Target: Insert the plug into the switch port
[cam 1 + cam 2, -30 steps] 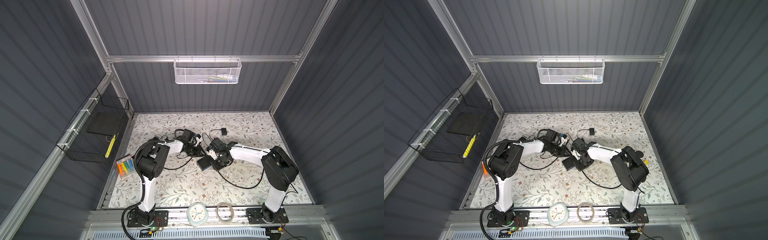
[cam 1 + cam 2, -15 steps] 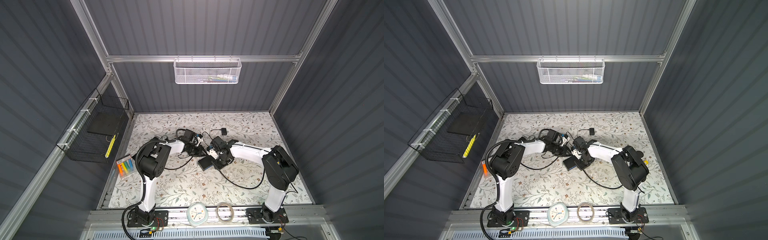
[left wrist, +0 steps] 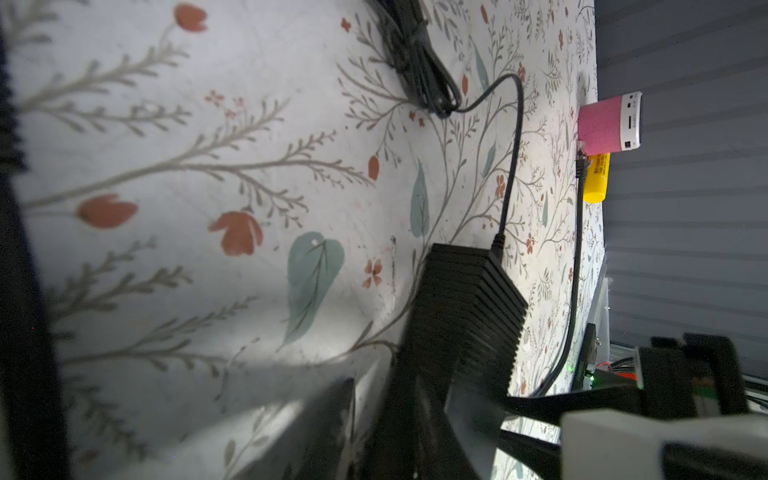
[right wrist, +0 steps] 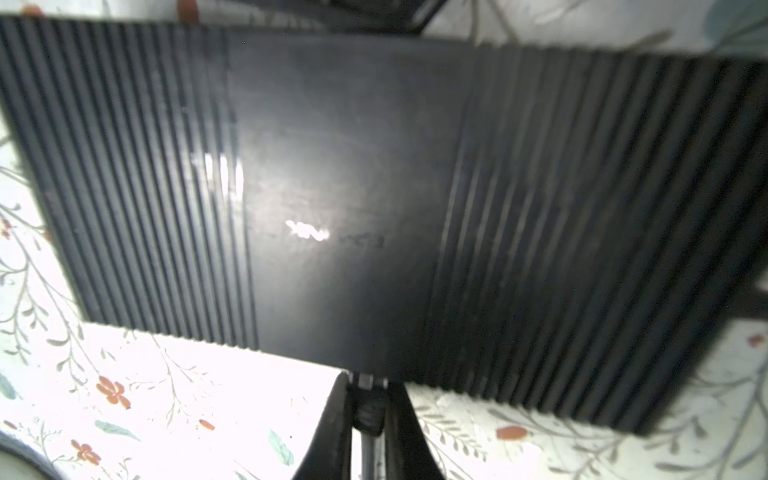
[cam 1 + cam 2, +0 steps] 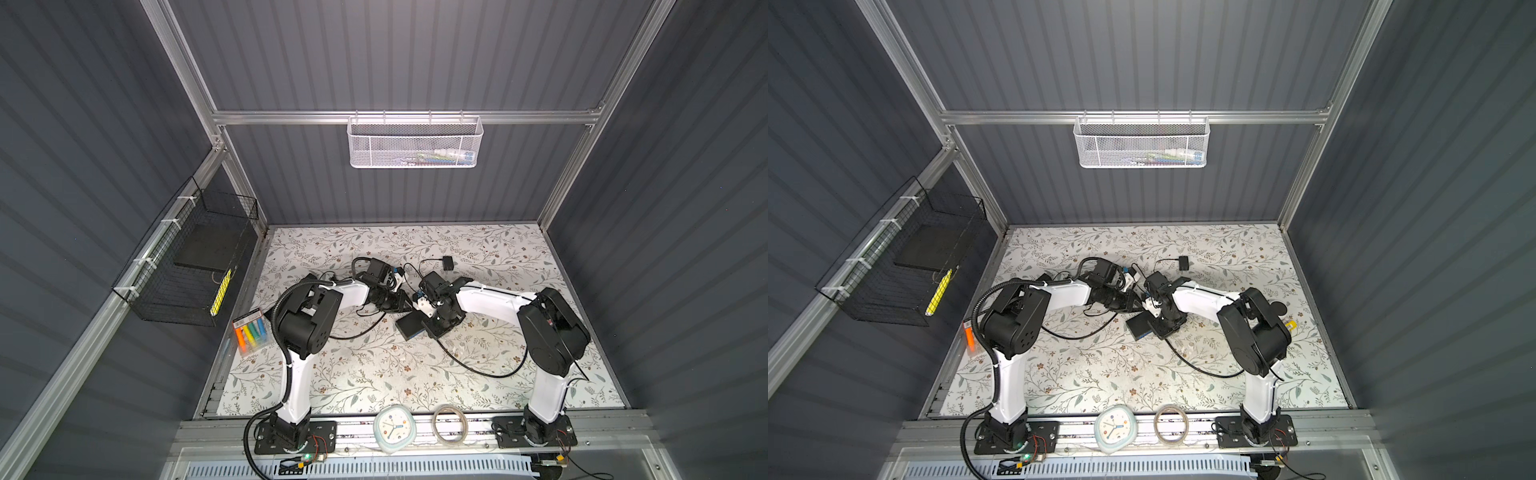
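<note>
At the middle of the floral table [image 5: 374,374], the black switch box [image 5: 408,328] lies flat, blue strip [image 5: 1144,332] along its 6 o'clock side, while the right fingers [image 4: 334,424], drawn narrow, pinch the plug [image 4: 367,405] with its nose touching the box's long edge, where the switch port should be; the socket is hidden behind the plug. Against a second ago, the right arm [image 5: 490,297] has edged only slightly toward 9 o'clock and the box has not shifted, a small correction that reads as fine alignment at the port rather than a fresh approach. The left fingers [image 5: 399,306] sit just beside the box's 11 o'clock corner; they stand partly open; whether they clamp it cannot be told. The plug's cable [image 5: 498,376] trails off toward 4 o'clock. Judging by this, the plug is lined up but not shown seated, and a short straight push, with the box braced against sliding, appears to remain
</note>
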`<act>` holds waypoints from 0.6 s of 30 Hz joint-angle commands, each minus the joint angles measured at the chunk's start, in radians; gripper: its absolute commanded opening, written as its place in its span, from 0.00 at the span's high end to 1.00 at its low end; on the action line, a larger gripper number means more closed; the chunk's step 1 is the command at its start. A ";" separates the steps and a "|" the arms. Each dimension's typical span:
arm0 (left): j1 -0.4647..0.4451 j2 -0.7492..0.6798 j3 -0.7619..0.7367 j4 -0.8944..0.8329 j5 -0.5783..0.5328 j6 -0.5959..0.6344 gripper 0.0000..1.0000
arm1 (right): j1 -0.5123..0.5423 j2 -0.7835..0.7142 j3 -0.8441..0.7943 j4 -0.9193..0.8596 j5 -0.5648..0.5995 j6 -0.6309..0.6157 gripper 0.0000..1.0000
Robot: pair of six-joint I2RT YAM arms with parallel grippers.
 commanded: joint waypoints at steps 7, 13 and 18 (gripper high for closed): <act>-0.059 0.035 -0.050 -0.053 0.101 -0.019 0.74 | -0.018 0.016 0.112 0.170 0.051 -0.001 1.00; -0.064 0.037 -0.066 -0.034 0.105 -0.031 0.75 | -0.019 0.026 0.072 0.253 0.064 0.052 1.00; -0.067 0.037 -0.062 -0.040 0.107 -0.027 0.75 | -0.019 0.020 0.047 0.289 0.063 0.040 1.00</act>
